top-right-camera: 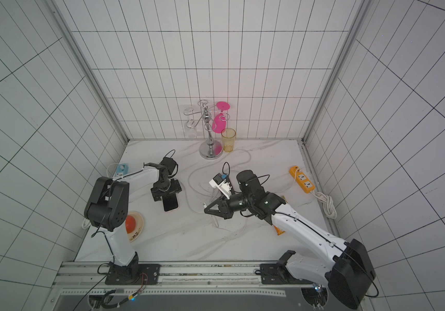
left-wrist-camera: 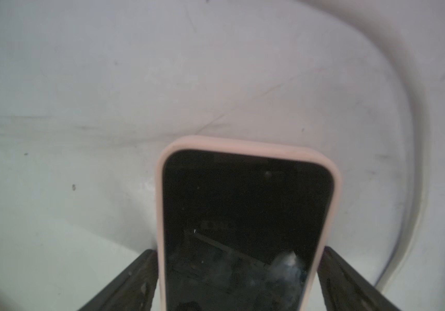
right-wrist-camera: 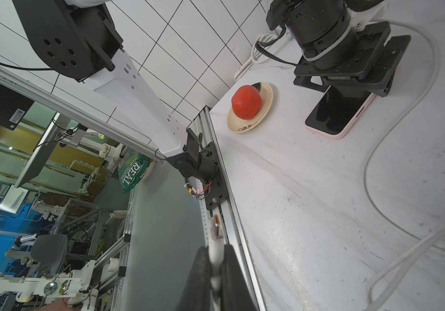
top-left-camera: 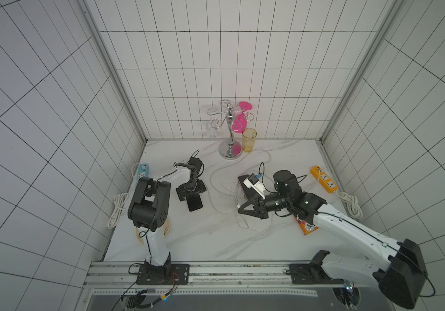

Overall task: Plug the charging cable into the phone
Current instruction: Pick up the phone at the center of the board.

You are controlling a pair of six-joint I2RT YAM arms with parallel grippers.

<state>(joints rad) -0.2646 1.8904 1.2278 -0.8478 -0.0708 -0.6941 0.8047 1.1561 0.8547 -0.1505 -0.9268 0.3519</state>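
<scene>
Right wrist view, we see right end effector [right-wrist-camera: 215, 250] clamped on the charging cable [right-wrist-camera: 216, 232], phone [right-wrist-camera: 337, 113] flat on the tabletop [right-wrist-camera: 296, 202], left end effector [left-wrist-camera: 239, 255] straddling it, grip we cannot tell.

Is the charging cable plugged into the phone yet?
No, the cable plug is pinched in the right gripper, well apart from the phone lying on the table.

Open tabletop [top-left-camera: 189, 242] between phone [left-wrist-camera: 245, 215] and right fingers [top-left-camera: 247, 203]; white cable [left-wrist-camera: 416, 129] loop crosses gap.
</scene>
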